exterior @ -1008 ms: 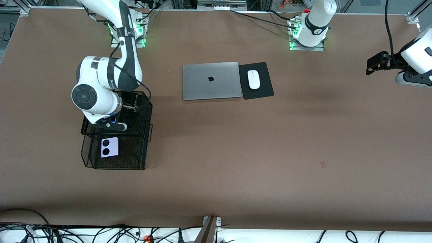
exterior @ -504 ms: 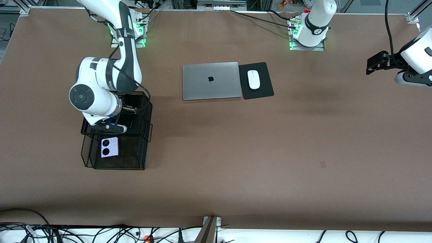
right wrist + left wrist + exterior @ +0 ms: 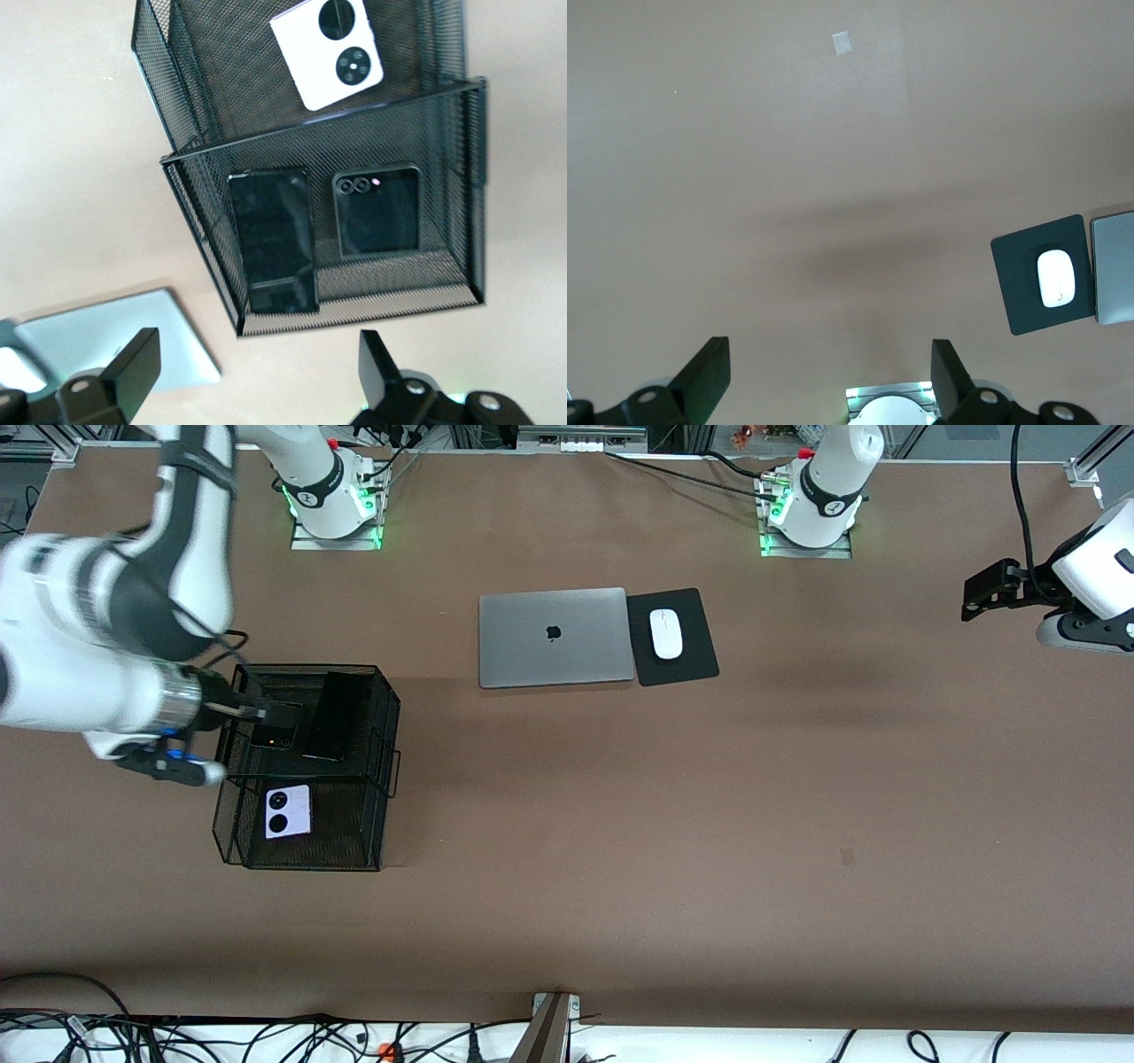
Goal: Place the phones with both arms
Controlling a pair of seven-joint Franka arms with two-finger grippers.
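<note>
All three phones lie in a black mesh basket. The lilac phone with two round lenses is in the compartment nearer the front camera. The long black slab and the squarish black folded phone lie side by side in the farther compartment. The right wrist view shows the lilac phone, the slab and the folded phone. My right gripper is open and empty, high over the basket's edge. My left gripper is open and empty, and waits over the left arm's end of the table.
A shut silver laptop lies mid-table, with a white mouse on a black pad beside it. The mouse also shows in the left wrist view. The basket stands toward the right arm's end of the table.
My right arm has risen and swung off the basket toward its own end of the table, uncovering the two black phones. The left arm has not moved.
</note>
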